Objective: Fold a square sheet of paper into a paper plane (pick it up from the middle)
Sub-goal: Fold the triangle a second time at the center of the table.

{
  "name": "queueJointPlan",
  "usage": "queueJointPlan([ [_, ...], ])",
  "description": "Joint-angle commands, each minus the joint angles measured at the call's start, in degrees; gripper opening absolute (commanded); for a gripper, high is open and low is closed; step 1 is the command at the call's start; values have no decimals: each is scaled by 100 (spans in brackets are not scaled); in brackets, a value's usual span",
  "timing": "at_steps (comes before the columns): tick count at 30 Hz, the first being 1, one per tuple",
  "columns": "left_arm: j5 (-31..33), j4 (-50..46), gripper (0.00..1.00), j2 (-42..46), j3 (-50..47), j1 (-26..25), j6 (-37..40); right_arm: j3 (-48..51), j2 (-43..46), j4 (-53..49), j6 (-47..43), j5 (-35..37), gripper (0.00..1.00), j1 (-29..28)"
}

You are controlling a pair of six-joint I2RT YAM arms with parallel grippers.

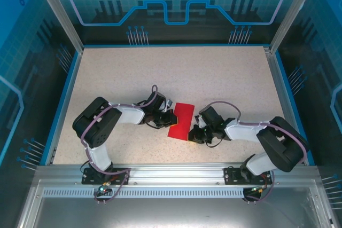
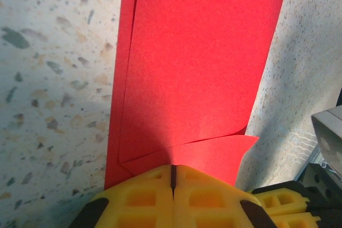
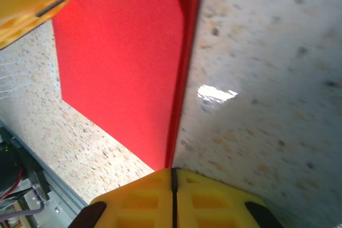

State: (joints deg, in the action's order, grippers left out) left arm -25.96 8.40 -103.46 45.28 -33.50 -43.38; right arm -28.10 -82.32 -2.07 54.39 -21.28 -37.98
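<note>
- The left end effector [image 2: 172, 181] has its yellow fingers [image 2: 139, 196] pressed together with only a thin dark seam between them. The tips sit at the left edge of the paper [image 2: 197, 68]. I cannot tell if that edge is pinched.
- The right end effector [image 3: 173, 182] is also closed, and its tips meet the paper's [image 3: 123, 68] near corner. I cannot tell if it grips the paper there.
- From above, the two end effectors flank the paper [image 1: 181, 120], the left [image 1: 167, 118] on its left side and the right [image 1: 193, 133] at its near right end.
- The paper is bright red and matte, folded into a long narrow strip. It lies flat on the speckled counter [image 1: 160, 73] near the middle, slanting from near left to far right.
- In the left wrist view its layers do not line up: a lower layer shows as a thin band along the left edge. A shallow crease crosses the near end, ending in a small pointed flap on the right.
- In the right wrist view one long edge stands slightly raised, casting a dark line.
</note>
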Motion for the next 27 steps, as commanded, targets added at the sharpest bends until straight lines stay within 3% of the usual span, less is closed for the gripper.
queueJointPlan([
  [1, 251, -377, 5, -201, -31, -14, 99, -294, 395, -461, -43, 215, 9, -31],
  [5, 241, -363, 5, -201, -34, -16, 89, -672, 312, -208, 42, 179, 11, -31],
  [13, 240, -356, 5, -160, -36, -17, 75, -1161, -875, 669, 411, 139, 8, -52],
  [27, 223, -335, 5, -183, -52, -16, 63, -1349, -1456, 1051, 517, 25, 9, -109],
])
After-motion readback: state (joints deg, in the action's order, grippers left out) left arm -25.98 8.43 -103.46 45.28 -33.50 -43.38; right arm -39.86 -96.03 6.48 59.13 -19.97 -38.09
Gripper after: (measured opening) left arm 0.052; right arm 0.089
